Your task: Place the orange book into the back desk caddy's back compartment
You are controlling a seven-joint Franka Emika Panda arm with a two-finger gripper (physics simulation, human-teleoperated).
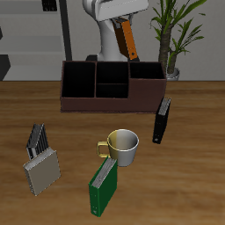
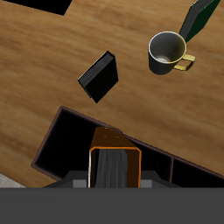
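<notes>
Outside, the gripper (image 1: 126, 25) holds the orange book (image 1: 128, 40) in the air, tilted, its lower end hanging above the back edge of the caddy (image 1: 112, 85) and not touching it. The caddy is a low reddish-brown box with dark dividers, set toward the table's back. Nearer the front edge stand a black book (image 1: 162, 121) just beside the caddy's corner, a pale mug (image 1: 123, 147) with a yellow handle, a green book (image 1: 104, 187) close to the mug, and a grey book (image 1: 40, 163) well apart from them. A potted plant (image 1: 175, 33) stands behind the table (image 1: 193, 185). No writing or label can be read on any book or on the mug. From the wrist, the book (image 2: 115, 164) fills the space between the fingers, clamped at its sides, pale page block facing the camera, orange cover around it. It hangs over the caddy's (image 2: 54, 118) dark cells, near a divider. Beyond lie the black book (image 2: 97, 76), the mug (image 2: 167, 52) and a corner of the green book (image 2: 200, 16); none shows readable text.
</notes>
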